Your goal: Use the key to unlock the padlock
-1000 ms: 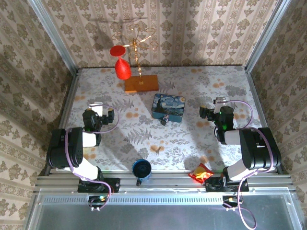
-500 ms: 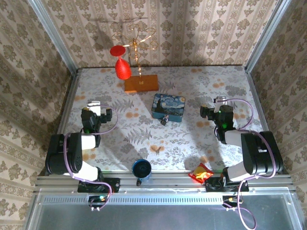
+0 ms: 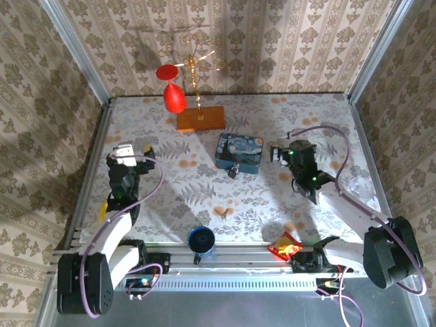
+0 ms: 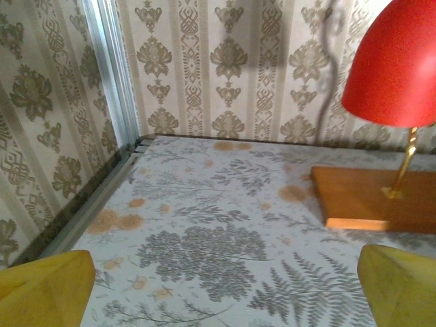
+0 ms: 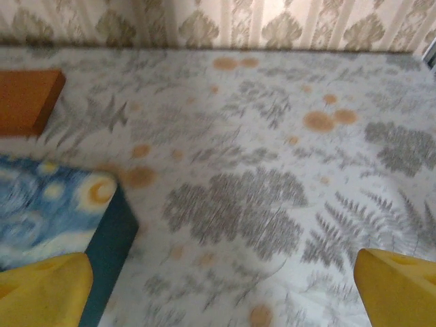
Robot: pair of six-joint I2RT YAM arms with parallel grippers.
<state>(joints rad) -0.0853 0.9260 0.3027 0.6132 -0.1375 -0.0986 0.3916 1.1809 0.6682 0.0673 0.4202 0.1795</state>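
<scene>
padlock [image 3: 233, 171] lies on the bench [image 3: 272, 204], just beside the near edge of the blue tin [image 3: 239, 151]. left pincer [image 4: 221, 291]: wide, empty. right pincer [image 5: 221, 289]: wide, empty, near the tin's right side.

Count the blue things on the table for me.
2: the starry-night tin near the middle of the table, and a dark blue cup at its near edge. Something small could be hidden.
</scene>
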